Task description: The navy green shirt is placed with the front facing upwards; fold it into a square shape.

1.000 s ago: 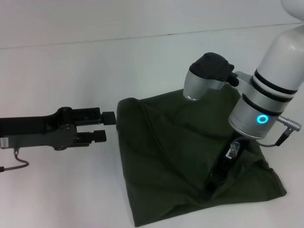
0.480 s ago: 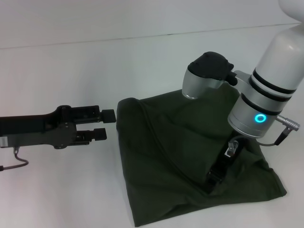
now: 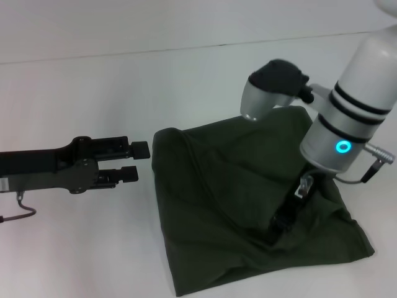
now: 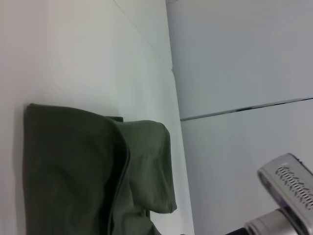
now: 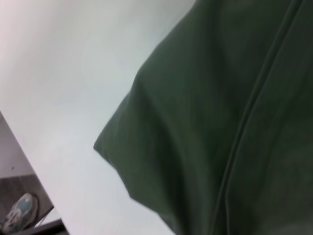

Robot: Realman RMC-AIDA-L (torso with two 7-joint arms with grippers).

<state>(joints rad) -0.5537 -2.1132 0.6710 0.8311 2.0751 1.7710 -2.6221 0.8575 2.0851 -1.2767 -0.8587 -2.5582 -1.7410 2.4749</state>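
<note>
The dark green shirt [image 3: 217,205] lies on the white table as a folded, roughly square bundle with only plain green cloth showing; its print and neck are hidden. It also shows in the left wrist view [image 4: 73,166] and fills about half of the right wrist view [image 5: 220,122]. My left gripper [image 3: 136,162] is open and empty, just left of the shirt's left edge and apart from it. My right gripper [image 3: 279,228] reaches down into a crease on the shirt's right half, sunk in the cloth.
The white table [image 3: 93,93] spreads around the shirt on all sides. My right arm's silver and white joints [image 3: 338,133] hang over the shirt's far right part. The table's edge and the floor show in the right wrist view [image 5: 29,215].
My right arm has shifted slightly up and to the right above the shirt. The left arm and the shirt have not visibly moved.
</note>
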